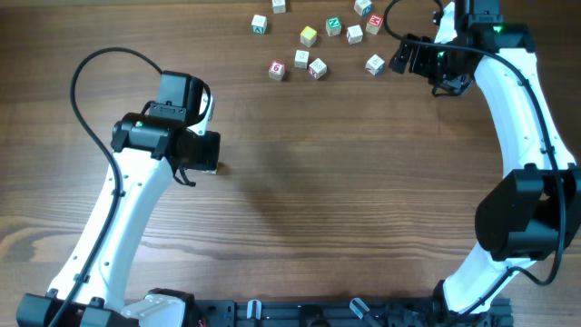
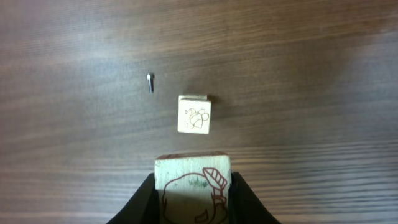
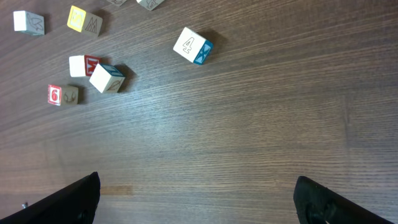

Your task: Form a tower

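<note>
The left gripper (image 2: 193, 186) is clamped on a wooden picture cube (image 2: 186, 169). Its two dark fingers (image 2: 144, 198) press on opposite sides of the cube, whose upper face carries a brown line drawing with a leaf shape. The held cube hangs above the brown wooden table (image 1: 300, 209).

Just beyond it in the left wrist view stands the tower (image 2: 194, 116). From above it shows as one pale cube face with a small bee-like drawing and a thin pale strip along its far edge. How many cubes lie under that face cannot be told. The held cube and the tower are apart. A small dark screw (image 2: 150, 83) lies on the table near the tower, to its left in that view.

The right gripper (image 3: 196, 200) hovers at the far right of the table with its fingers spread wide and nothing between them. Near it lie loose letter cubes (image 1: 318, 41), scattered singly, among them a cube marked 4 (image 3: 193, 45), a red 6 cube (image 3: 61, 94) and a yellow cube (image 3: 78, 18).
</note>
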Motion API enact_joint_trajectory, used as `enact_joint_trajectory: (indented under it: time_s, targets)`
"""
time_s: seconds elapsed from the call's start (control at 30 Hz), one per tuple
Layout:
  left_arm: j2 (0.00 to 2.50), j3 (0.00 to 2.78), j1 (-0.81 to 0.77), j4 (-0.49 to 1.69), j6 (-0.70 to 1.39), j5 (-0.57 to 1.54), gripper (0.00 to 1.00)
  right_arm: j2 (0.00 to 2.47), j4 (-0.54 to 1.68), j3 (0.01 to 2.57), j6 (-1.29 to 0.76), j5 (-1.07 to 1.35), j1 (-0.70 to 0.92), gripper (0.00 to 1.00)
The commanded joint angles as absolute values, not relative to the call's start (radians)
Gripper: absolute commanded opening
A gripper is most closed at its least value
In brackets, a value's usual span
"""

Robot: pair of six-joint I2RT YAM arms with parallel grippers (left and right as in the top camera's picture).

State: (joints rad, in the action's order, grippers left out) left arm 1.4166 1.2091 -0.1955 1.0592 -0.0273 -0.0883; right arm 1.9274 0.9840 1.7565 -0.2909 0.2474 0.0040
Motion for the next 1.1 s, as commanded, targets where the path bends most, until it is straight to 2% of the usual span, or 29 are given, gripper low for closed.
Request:
enact_joint_trajectory:
  time_s: [0.0,0.37,0.57,0.7,1.07]
  targets:
    - [1.443,1.195,-0.198,1.053,-0.155,-0.095,0.04,1.942,0.981,1.758,-0.294,0.262,0.008,1.0]
    - [1.589,1.194,-0.166,0.999,-0.15,-0.006,0.04,1.942,0.986,1.758,-0.29,0.258,0.008,1.0]
    - [1.591,1.177,-0.09,1.009,-0.15,0.064,0.04,1.942,0.988,1.758,-0.289,0.231,0.008,1.0]
    - [1.592,1.137,-0.089,0.97,-0.15,0.068,0.09,1.942,0.988,1.758,-0.29,0.232,0.008,1.0]
    - [1.592,1.065,-0.089,0.882,-0.15,0.093,0.08,1.942,0.988,1.758,-0.289,0.227,0.008,1.0]
